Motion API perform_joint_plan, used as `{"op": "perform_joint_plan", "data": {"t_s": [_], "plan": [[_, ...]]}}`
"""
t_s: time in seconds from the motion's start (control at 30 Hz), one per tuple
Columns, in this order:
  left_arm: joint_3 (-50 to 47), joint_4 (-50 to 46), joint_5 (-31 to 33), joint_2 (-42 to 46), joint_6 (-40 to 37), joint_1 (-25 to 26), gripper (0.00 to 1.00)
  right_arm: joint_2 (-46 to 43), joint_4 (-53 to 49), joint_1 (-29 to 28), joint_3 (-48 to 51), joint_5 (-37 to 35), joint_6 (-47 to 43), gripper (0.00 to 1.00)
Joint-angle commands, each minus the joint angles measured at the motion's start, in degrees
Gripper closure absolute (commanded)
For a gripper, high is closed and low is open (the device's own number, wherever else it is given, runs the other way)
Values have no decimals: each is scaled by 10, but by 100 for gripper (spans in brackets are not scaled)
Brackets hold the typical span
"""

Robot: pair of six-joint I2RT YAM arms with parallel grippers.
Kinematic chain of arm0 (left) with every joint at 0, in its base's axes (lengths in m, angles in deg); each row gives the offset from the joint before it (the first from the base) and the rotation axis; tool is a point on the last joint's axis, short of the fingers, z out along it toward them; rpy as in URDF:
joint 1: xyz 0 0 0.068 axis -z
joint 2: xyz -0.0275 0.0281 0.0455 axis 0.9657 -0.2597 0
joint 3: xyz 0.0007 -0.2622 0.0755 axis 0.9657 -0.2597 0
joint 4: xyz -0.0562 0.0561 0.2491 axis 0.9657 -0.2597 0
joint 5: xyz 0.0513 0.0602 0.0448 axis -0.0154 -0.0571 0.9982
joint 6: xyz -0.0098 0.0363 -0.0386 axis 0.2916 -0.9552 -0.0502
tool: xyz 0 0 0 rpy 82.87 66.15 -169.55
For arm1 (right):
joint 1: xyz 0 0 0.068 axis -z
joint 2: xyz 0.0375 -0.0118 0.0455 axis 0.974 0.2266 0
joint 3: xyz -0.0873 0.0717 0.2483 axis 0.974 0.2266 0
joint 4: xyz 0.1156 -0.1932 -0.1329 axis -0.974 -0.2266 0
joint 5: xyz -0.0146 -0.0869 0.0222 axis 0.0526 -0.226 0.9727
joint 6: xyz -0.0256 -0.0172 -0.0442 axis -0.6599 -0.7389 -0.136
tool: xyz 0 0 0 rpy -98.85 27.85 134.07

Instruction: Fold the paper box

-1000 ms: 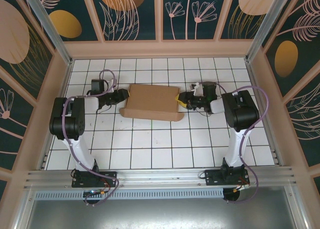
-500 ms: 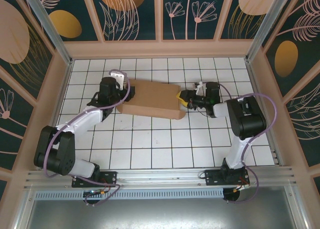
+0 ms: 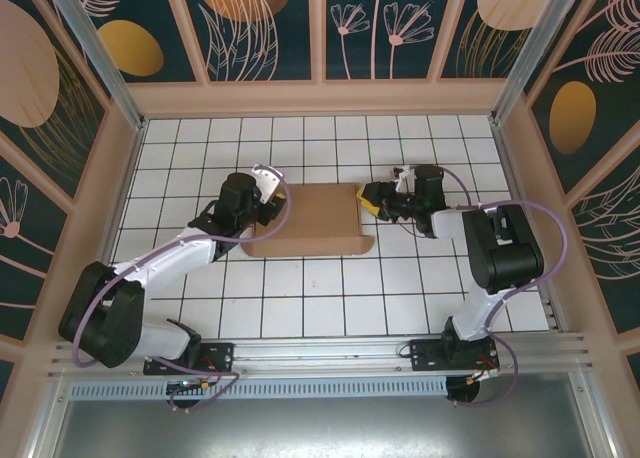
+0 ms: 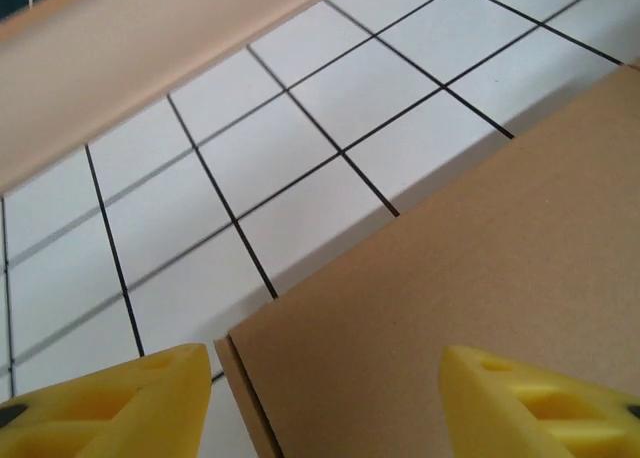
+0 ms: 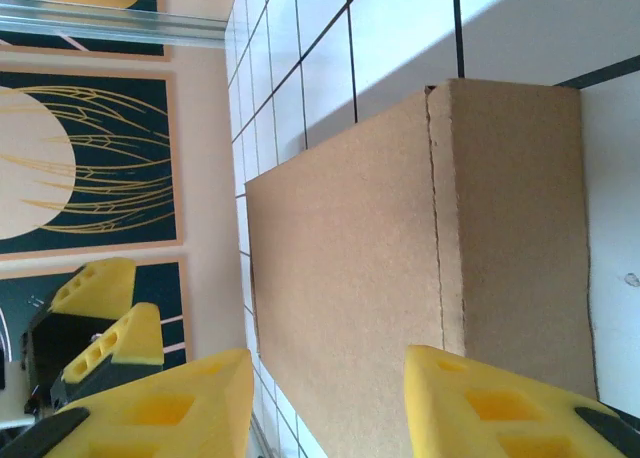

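Well to the near side of the paper box [image 3: 310, 213], the left arm's base [image 3: 187, 358] and the right arm's base [image 3: 450, 353] sit at the edge of the white tiled table [image 3: 300, 298]. The box is a shallow, closed brown rectangle that lies flat on the tiles, about midway between the two arms. A cardboard strip with rounded corners [image 3: 310, 247] runs along the box's near side. The left arm [image 3: 170, 258] stretches low across the tiles towards the box's left end, and a purple cable [image 3: 285, 213] loops beside its wrist. The left gripper [image 4: 320, 378] is at that end with its pincer released. In the left wrist view one yellow fingertip [image 4: 120, 403] sits over bare tile just off the box's corner. The other [image 4: 540, 403] sits over the cardboard top, and nothing is pinched between them. The right arm [image 3: 500, 248] bends in from the box's right. The right gripper [image 5: 328, 378] is at the box's far right corner, and its jaws also stand apart and unclenched. The box's top panel and one creased side run away beyond its fingertips, one of which [image 5: 500, 408] overlaps the cardboard, though whether it touches cannot be told. Beyond the box are more tiles, then a pale rail [image 3: 320, 98] and dark panels painted with leaves [image 3: 265, 38].
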Motion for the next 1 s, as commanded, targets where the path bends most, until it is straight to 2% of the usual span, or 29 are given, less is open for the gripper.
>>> {"op": "perform_joint_plan", "data": {"t_s": [0.0,0.07,0.2,0.27,0.3,0.4,0.47,0.57,0.73,0.97], "plan": [[-45,2,-29,32,-124,25,35,-24,-12,-1,9,-12,-5,56],[-84,19,-62,52,-198,52,34,-28,-1,-1,17,-8,6,56],[-101,19,-102,55,-224,75,35,-29,13,-1,27,-8,14,57],[-111,28,-96,55,-235,81,36,-27,15,-1,31,-8,14,57],[-115,44,-70,51,-232,82,36,-24,10,0,29,-10,7,56],[-111,116,52,41,-142,68,36,-25,-99,-4,-7,-66,-85,53],[-94,117,44,41,-47,23,39,-30,-151,-10,-33,-110,-132,50],[-66,89,-21,36,99,-50,39,-31,-168,-10,-48,-129,-158,48],[-45,75,-160,-6,249,-139,35,-10,-139,-9,-50,-118,-171,40],[-69,176,-293,-82,350,-195,40,37,-82,-8,-45,-80,-145,36]]}}
